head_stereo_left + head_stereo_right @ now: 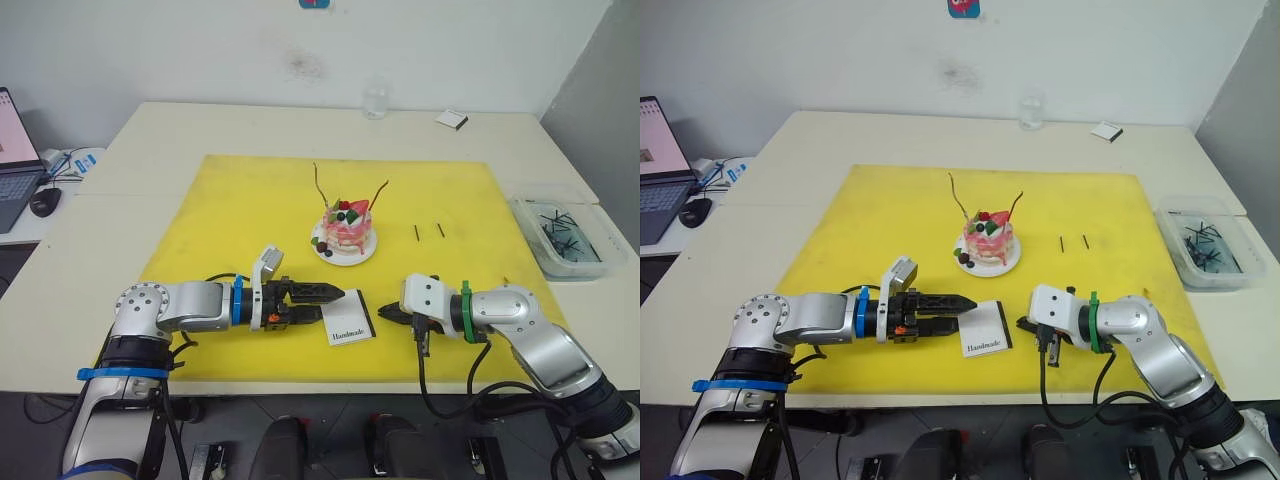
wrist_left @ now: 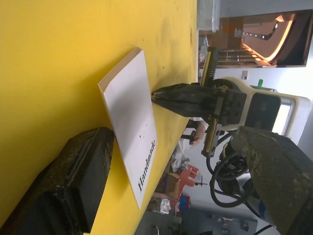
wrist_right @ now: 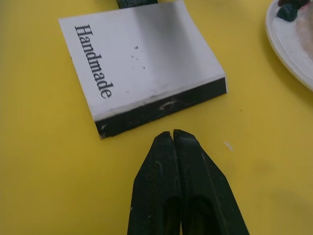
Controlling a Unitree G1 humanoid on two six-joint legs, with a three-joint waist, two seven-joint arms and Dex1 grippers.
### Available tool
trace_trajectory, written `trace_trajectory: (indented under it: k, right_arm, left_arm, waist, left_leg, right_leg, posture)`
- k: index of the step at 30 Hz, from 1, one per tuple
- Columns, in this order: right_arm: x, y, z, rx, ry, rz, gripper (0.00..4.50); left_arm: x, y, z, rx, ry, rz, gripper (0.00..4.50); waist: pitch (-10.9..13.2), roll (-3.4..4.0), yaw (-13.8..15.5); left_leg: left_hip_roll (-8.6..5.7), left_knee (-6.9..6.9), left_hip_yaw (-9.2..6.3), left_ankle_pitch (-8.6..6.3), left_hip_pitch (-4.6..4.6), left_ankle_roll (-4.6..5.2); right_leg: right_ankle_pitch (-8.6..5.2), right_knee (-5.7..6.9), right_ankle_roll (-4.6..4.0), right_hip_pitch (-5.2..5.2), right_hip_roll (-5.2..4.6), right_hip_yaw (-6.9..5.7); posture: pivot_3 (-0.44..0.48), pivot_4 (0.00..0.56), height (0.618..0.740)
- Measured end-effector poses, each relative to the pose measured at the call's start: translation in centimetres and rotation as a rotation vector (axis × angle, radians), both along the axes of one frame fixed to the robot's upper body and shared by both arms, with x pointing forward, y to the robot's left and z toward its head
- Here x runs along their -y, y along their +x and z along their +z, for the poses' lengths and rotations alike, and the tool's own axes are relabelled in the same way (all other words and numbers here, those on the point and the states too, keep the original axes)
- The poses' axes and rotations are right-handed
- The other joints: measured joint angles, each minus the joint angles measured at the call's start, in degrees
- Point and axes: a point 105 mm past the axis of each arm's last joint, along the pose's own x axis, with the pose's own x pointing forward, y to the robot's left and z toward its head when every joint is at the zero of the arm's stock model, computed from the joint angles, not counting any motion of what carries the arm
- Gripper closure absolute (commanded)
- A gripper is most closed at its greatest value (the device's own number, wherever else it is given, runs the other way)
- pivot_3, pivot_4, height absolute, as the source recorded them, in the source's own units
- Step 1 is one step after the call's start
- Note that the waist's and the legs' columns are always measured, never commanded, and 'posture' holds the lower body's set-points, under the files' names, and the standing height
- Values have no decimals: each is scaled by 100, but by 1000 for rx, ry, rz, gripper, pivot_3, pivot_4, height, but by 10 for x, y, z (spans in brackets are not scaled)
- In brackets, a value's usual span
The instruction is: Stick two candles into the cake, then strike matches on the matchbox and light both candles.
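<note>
Reading "Handmade", the matchbox lies between the spread-fingered left gripper and pinched-together right gripper.

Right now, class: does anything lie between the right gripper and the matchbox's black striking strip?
Nothing visible does. The right gripper points at the matchbox, its shut tips just short of the black strip, with bare yellow mat between.

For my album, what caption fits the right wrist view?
Closed black right pincer pointing at the black striking strip of the flat white "Handmade" matchbox on yellow mat.
</note>
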Motion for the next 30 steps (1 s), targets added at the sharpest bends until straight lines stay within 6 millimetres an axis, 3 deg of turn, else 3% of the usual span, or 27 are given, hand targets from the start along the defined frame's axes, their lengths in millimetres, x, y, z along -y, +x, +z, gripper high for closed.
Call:
trace_trajectory:
  k: [10,30]
  right_arm:
    - [-31,2,-2,5,49,29,4458]
    - [-39,8,-6,-19,70,18,4458]
  left_arm:
    - [2,-2,-1,7,12,-10,0]
    - [4,-4,-4,28,62,10,0]
  waist:
    - [0,0,-3]
    - [-6,-4,-5]
  left_leg:
    - [-2,-2,0,0,0,0]
    - [0,-1,2,0,2,0]
  right_leg:
    - [0,-2,0,0,0,-1]
    - [-1,-2,-2,0,-1,2]
  posture:
    - [0,150,740]
    - [0,150,740]
